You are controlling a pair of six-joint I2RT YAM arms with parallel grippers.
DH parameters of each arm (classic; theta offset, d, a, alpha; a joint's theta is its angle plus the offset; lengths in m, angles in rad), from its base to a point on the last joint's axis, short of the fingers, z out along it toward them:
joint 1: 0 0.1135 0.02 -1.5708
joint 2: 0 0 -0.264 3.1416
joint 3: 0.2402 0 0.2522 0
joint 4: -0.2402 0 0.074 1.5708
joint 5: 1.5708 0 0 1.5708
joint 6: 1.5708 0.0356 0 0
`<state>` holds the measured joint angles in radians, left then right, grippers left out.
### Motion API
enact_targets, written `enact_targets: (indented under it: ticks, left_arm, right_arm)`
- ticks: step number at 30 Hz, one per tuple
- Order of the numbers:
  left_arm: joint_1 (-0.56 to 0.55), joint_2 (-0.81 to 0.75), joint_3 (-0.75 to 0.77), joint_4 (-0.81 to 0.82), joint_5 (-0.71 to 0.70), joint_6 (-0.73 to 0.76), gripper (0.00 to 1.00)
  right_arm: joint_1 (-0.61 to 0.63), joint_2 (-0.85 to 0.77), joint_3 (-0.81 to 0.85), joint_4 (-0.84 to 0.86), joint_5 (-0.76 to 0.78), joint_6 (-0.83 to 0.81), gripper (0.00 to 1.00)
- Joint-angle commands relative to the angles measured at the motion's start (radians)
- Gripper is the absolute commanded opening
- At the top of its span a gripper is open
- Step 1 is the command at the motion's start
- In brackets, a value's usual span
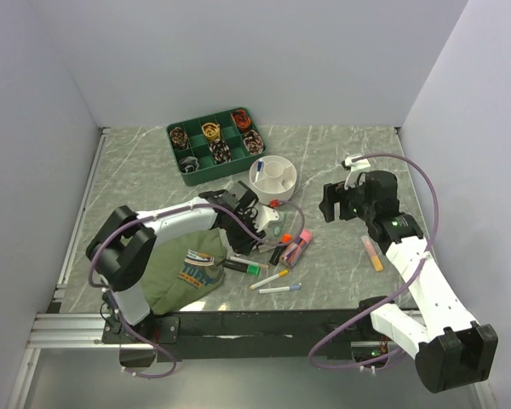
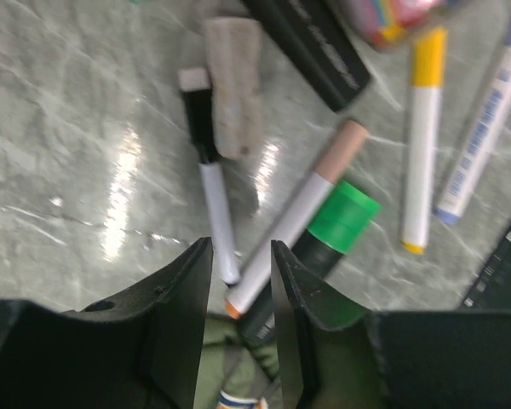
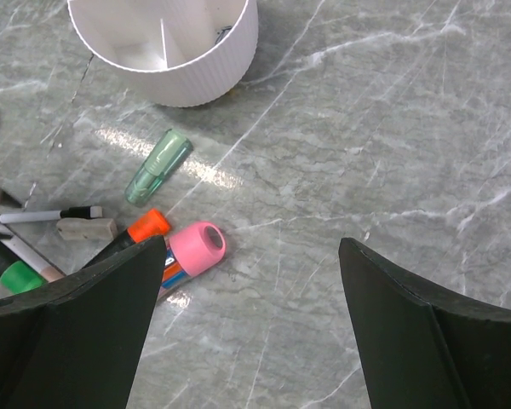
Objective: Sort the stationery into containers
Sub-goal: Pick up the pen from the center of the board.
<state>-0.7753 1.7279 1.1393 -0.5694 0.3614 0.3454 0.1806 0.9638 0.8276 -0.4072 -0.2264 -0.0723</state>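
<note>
Stationery [image 1: 296,247] lies six o'clock of white cup [image 1: 271,196]
Left tool [image 2: 241,260] narrowly spread astride tan-capped pen [image 2: 298,213]; right tool [image 3: 251,249] spread wide

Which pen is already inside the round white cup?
The blue-and-white pen, alone inside the white cup; the other pens lie on the table.

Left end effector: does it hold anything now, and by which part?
It holds nothing yet. The left end effector has its jaws around the orange-tipped end of a white pen, but they are not closed on it.
</note>
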Motion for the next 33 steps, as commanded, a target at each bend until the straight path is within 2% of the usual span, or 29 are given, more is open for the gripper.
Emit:
enact_targets:
  ticks: [1, 14, 33]
  left_arm:
    - [-0.009, 0.067, 0.089, 0.057, -0.07, -0.031, 0.38]
    - [-0.033, 0.176, 0.157, 0.092, -0.102, -0.072, 0.35]
    - [-0.058, 0.121, 0.112, 0.074, -0.111, -0.118, 0.34]
  right_arm:
    - [-0.009, -0.037, -0.015, 0.013, 0.01, 0.008, 0.9]
    - [-0.009, -0.019, -0.019, 0.022, 0.018, 0.002, 0.9]
    - [-0.01, -0.013, -0.039, 0.028, 0.01, 0.006, 0.9]
